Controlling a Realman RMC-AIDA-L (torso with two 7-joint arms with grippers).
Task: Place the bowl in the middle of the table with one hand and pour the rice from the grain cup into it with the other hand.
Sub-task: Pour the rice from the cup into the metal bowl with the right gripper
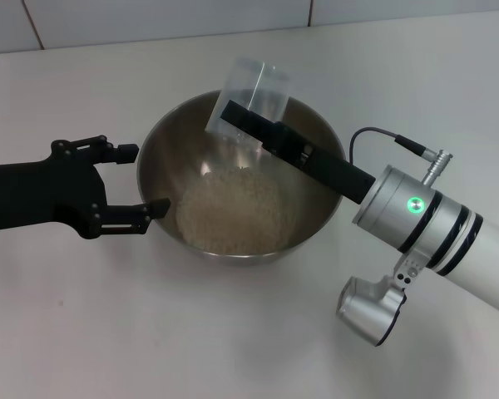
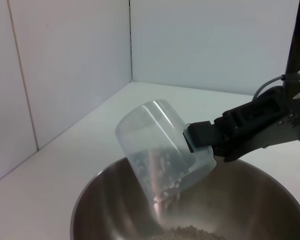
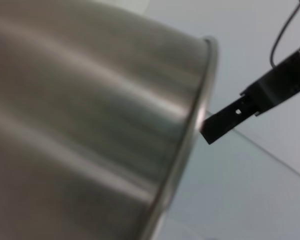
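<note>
Rice [image 1: 229,208] heaps in bowl [image 1: 312,125] at surface [image 1: 233,332] center. My right tool [image 1: 248,125] pinches grain cup [image 1: 251,93], tipped over bowl's 12 o'clock rim. My left tool [image 1: 143,179] spread, straddling 9 o'clock rim.

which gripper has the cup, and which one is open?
The right gripper holds the tipped cup over the bowl. The left gripper is open, empty, beside the bowl's rim.
</note>
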